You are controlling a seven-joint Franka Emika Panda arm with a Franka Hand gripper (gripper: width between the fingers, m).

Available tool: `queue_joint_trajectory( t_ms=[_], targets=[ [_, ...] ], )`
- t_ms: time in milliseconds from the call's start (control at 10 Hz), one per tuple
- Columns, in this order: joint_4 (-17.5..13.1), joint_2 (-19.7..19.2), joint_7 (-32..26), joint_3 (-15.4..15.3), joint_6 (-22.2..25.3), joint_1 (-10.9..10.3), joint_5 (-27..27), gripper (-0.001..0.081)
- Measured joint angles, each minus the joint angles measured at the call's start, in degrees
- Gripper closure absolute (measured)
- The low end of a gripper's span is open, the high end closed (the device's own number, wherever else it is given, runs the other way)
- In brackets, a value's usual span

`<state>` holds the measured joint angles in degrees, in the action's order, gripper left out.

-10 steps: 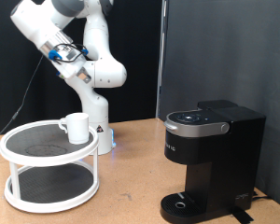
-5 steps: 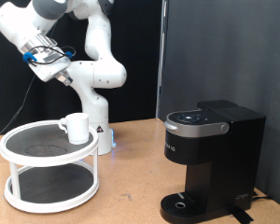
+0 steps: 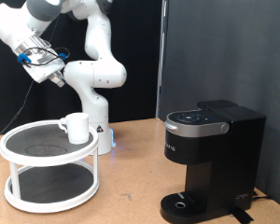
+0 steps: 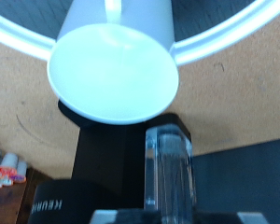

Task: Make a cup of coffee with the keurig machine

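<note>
On the keurig machine [image 4: 103,187], the wrist view shows white letters "KEURIG" low on its black body. In the exterior view, the small white lettering on the machine's front is too small to read.

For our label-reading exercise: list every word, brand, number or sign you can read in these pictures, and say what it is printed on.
"KEURIG": white letters on the black coffee machine, wrist view.
Small white print on the coffee machine's front, exterior view: too small to read.
White cup and round white rack: no text visible.
</note>
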<state>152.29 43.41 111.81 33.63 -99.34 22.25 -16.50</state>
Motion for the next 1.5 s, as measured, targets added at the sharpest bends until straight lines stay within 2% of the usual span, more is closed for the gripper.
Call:
queue_joint_trajectory(
  t_ms=[200, 300, 400, 500, 600, 700, 800, 900, 1000, 1100, 1500],
  targets=[
    [1.8, -0.9, 0.0, 0.0, -3.1, 0.3, 2.4, 0.0782],
    [2.9, -1.6, 0.0, 0.0, -5.0, 0.4, 3.0, 0.0603],
    [4.2, -2.1, 0.0, 0.0, -7.5, 0.5, 3.5, 0.0603],
    [5.6, -2.7, 0.0, 0.0, -10.3, 0.5, 3.7, 0.0407],
    [7.0, -3.3, 0.0, 0.0, -13.3, 0.5, 3.7, 0.0269],
    [8.2, -4.0, -0.1, 0.0, -16.3, 0.5, 3.7, 0.0269],
    [9.1, -5.0, -0.4, 0.0, -18.9, 0.4, 3.7, 0.0145],
    [9.6, -6.0, -0.9, 0.0, -21.0, 0.2, 3.7, 0.0145],
    [9.9, -7.2, -1.5, 0.0, -22.5, -0.1, 3.6, 0.0086],
    [9.9, -8.2, -2.2, 0.1, -23.3, -0.5, 3.3, 0.0075],
    [9.9, -9.9, -6.1, 0.5, -23.9, -2.3, -0.1, 0.0072]
  ],
)
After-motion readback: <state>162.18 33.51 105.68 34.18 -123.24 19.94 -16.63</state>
